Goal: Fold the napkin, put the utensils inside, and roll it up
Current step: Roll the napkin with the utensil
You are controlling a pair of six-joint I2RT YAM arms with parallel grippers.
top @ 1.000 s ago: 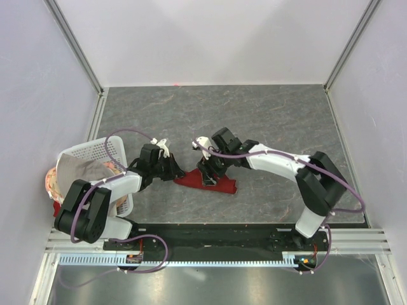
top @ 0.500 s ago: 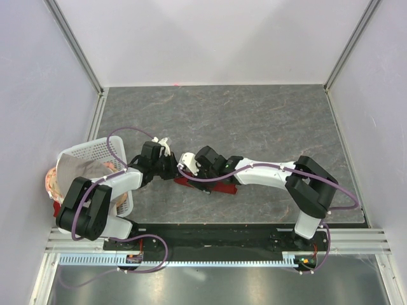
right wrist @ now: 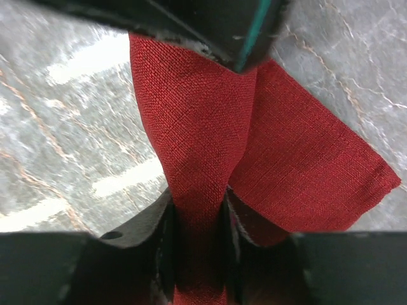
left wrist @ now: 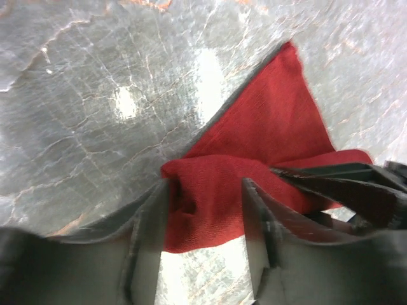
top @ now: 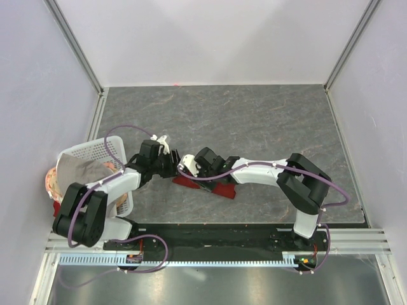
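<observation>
The maroon napkin point(top: 219, 189) lies bunched on the grey table between the two arms. My right gripper point(top: 188, 170) is shut on a raised strip of it, which shows clearly in the right wrist view point(right wrist: 197, 216), with the rest of the napkin point(right wrist: 305, 171) spread to the right. My left gripper point(top: 173, 166) is at the napkin's left end. In the left wrist view point(left wrist: 205, 187) its jaws stand apart, straddling a folded end of the napkin point(left wrist: 273, 121). The two grippers are almost touching. The gold utensils are out of view.
A white basket point(top: 82, 152) holding a grey-beige cloth point(top: 79, 170) stands at the left table edge beside the left arm. A pinkish round object point(top: 48, 181) lies just left of it. White walls enclose the table.
My right gripper has come down and closed on the napkin, close up to the left gripper. The napkin is now more bunched. The left gripper has barely moved.
</observation>
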